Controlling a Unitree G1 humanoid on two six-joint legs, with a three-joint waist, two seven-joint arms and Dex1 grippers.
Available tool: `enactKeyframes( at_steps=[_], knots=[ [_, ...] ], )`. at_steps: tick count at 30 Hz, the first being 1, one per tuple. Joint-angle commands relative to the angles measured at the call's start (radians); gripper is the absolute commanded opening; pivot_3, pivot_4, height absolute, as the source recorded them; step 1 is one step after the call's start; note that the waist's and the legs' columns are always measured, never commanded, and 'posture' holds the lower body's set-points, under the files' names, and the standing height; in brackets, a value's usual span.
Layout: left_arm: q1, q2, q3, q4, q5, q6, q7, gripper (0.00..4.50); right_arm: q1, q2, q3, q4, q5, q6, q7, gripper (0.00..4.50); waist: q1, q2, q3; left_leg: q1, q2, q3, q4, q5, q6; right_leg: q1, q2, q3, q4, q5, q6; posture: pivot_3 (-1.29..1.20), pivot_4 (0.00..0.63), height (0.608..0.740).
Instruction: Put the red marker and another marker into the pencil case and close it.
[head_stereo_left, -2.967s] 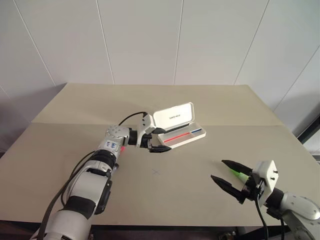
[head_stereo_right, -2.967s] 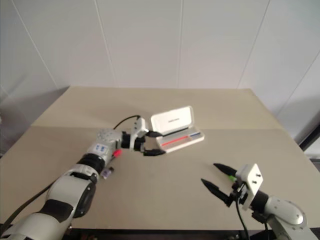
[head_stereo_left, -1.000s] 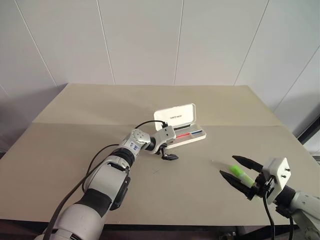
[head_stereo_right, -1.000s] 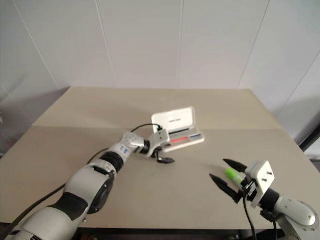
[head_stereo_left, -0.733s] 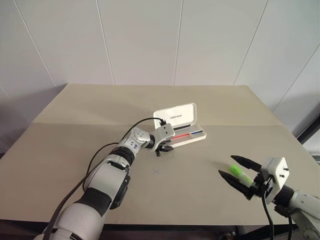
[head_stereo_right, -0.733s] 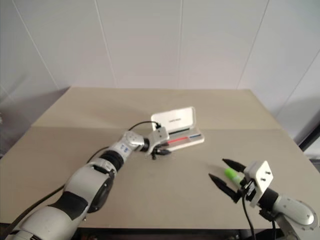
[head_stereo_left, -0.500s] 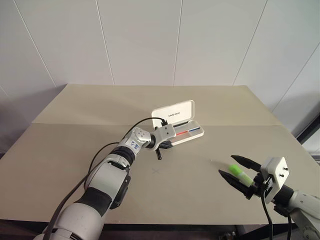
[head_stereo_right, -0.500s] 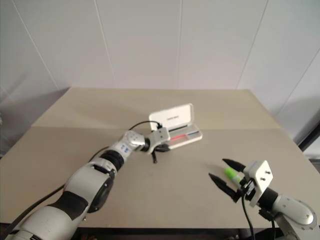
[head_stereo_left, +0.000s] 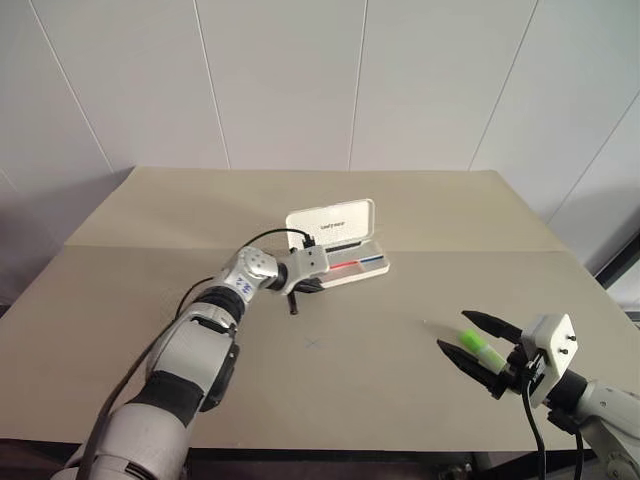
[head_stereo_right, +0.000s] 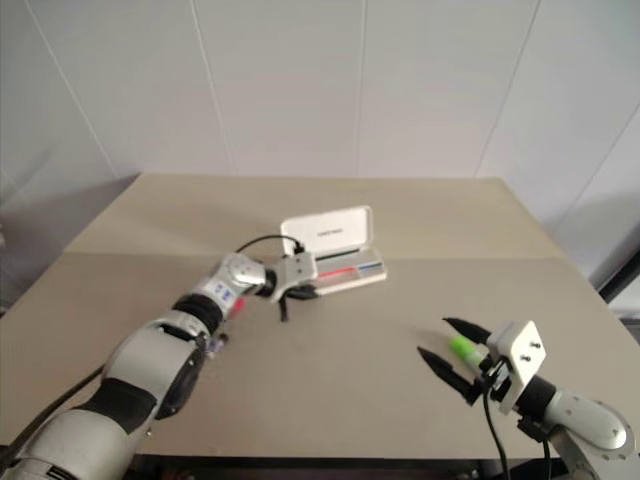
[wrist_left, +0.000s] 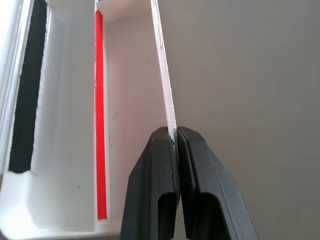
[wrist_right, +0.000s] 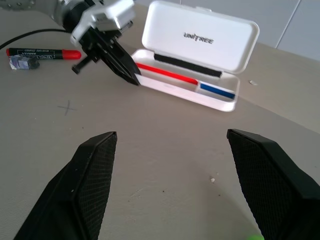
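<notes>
The left gripper (wrist_left: 176, 137) is clamped on the front wall of the open pencil case (head_stereo_left: 352, 272). The red marker (wrist_right: 44, 52) lies lengthwise on the table just beside that arm. The right gripper (head_stereo_left: 470, 357), fingers spread wide, hovers over the green marker (head_stereo_left: 473, 342), well apart from the case.

Both head views look forward and down from above the worktop (head_stereo_left: 400, 400), well back, sharing the open pencil case (head_stereo_left: 335, 250) near centre. The left wrist view sits very close against the case's front wall. The right wrist view looks level across the worktop toward the case at about one o'clock.
</notes>
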Motion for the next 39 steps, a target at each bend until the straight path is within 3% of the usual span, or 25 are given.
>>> enactKeyframes(
  at_steps=[1,8,13,20,25,39],
  knots=[
    [-0.016,0.039,0.023,-0.063,-0.039,-0.103,-0.083,0.02,-0.016,-0.018,-0.009,0.001,0.007,0.0,0.012,4.5,0.001,0.0,0.0,0.0,0.0,0.0,0.0,0.0,0.0,0.0,0.0,0.0,0.0,0.0,0.0,0.0,0.15,0.74],
    [0.093,0.116,0.079,-0.253,-0.19,-0.166,-0.395,0.02,-0.045,-0.021,0.003,0.027,0.007,0.005,0.031,4.5,0.0,0.0,0.0,0.0,0.0,0.0,0.0,0.0,0.0,0.0,0.0,0.0,0.001,0.0,0.0,0.0,0.15,0.74],
    [0.315,0.222,0.088,-0.608,-0.323,-0.062,-0.574,0.02,-0.058,-0.026,0.002,0.039,0.008,0.006,0.047,4.5,-0.012,0.001,0.0,0.001,0.001,0.001,0.0,0.0,0.0,-0.001,0.0,0.001,0.004,0.0,-0.001,0.0,0.15,0.74],
    [0.578,0.313,0.101,-1.064,-0.398,0.182,-0.513,0.02,-0.034,-0.036,-0.019,0.035,0.017,0.004,0.063,4.5,0.002,0.001,0.0,0.002,0.001,-0.001,0.002,0.0,0.0,0.0,0.0,0.001,0.006,-0.001,-0.002,0.0,0.15,0.74],
    [0.686,0.356,0.094,-1.266,-0.428,0.33,-0.477,0.02,-0.041,-0.041,-0.019,0.046,0.018,0.005,0.067,4.5,-0.001,0.001,0.0,0.002,0.001,-0.001,0.003,0.0,0.0,0.001,0.0,0.001,0.005,-0.001,-0.002,0.0,0.15,0.74],
    [0.735,0.354,-0.01,-1.305,-0.345,0.407,-0.362,0.02,-0.078,-0.041,0.006,0.074,0.004,0.007,0.074,4.5,-0.001,0.001,0.0,0.003,0.002,0.0,0.002,0.0,0.0,0.001,0.0,0.001,0.003,-0.002,-0.003,0.0,0.15,0.74]
  ],
)
